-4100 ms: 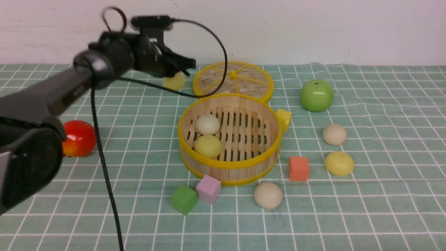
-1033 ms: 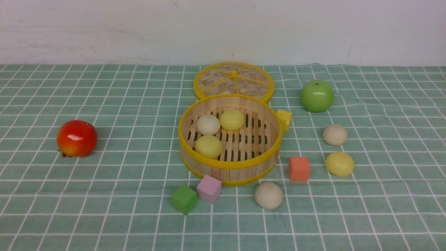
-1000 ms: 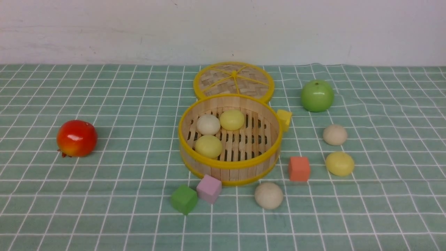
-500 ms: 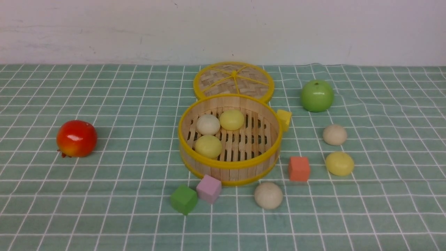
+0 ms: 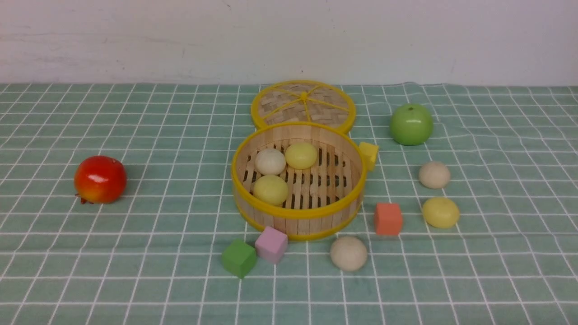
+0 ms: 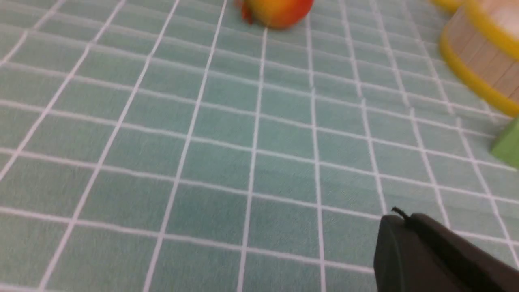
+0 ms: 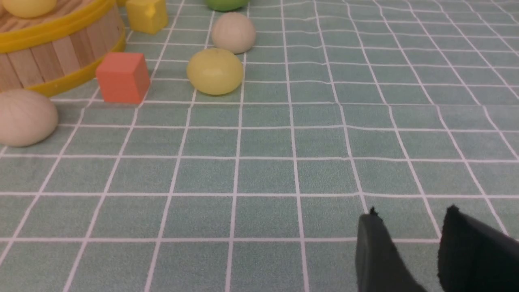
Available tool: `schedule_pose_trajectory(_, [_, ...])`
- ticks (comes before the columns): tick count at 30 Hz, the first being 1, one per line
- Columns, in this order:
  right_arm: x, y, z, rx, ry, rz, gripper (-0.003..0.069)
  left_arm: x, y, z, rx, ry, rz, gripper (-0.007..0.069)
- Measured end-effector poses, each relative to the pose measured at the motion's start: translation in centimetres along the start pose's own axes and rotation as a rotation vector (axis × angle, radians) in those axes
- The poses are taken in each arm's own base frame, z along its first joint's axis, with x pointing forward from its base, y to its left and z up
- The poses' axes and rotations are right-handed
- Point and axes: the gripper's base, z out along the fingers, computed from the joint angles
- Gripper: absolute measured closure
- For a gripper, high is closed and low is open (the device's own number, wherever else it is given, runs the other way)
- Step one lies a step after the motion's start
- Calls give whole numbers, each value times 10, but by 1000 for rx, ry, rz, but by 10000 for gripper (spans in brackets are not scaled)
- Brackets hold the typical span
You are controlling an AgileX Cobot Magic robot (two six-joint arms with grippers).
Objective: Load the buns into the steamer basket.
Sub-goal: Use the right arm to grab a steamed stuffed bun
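Steamer basket (image 5: 298, 221) holds three buns (image 5: 271, 189); three lie outside, three to five o'clock. Left gripper (image 6: 399, 215) pressed together; right gripper (image 7: 409, 213) spread.

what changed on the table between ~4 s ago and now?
The pale yellow bun that was at the left claw, left of the lid, now lies in the steamer basket as its third bun. That arm has withdrawn from the front view, claw shut and empty. Everything else stayed put.
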Motion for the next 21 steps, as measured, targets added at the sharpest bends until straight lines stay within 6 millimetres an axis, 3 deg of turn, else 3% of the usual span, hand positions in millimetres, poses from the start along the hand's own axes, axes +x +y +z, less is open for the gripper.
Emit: schedule_pose_trajectory(21, [0,0,0,0,0,0,419,-4,-2,0,17,-44,0,624])
